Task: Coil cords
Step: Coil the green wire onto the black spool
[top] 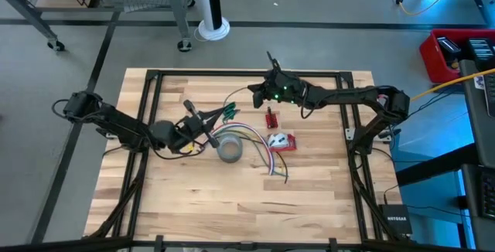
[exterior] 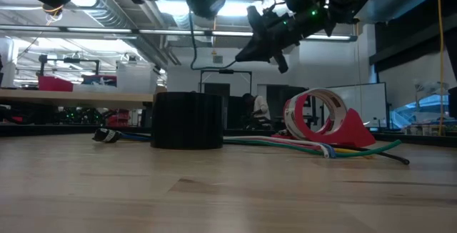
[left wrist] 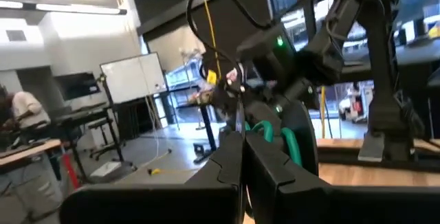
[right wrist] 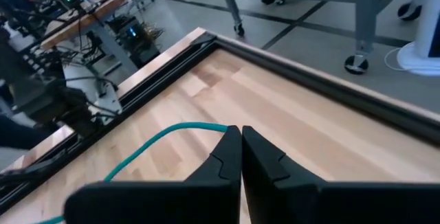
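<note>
The thin green cord hangs above the table's middle between my two grippers. My left gripper is shut on it, with a few green loops bunched just past its fingertips. My right gripper, farther back and pointing toward the left arm, is shut on the cord's other stretch. In the low view both grippers hang high above the table, the right one with a thin dark strand beside it. My left gripper pinches the cord between its two fingertips, where a thin strand comes up out of them. The green loops hang just beyond the tips, clear of the table. Which part of the cord it has, I cannot tell. My right gripper pinches the green cord between its fingertips, coming nearly level from the table's right. From the tips the cord runs away toward the left arm in a gentle curve, clear of the wood.
A grey tape roll stands near the table's middle, just in front of the left gripper. A bundle of coloured cords lies beside it, with a red tape dispenser and a small red piece to the right. Black rails frame the table.
</note>
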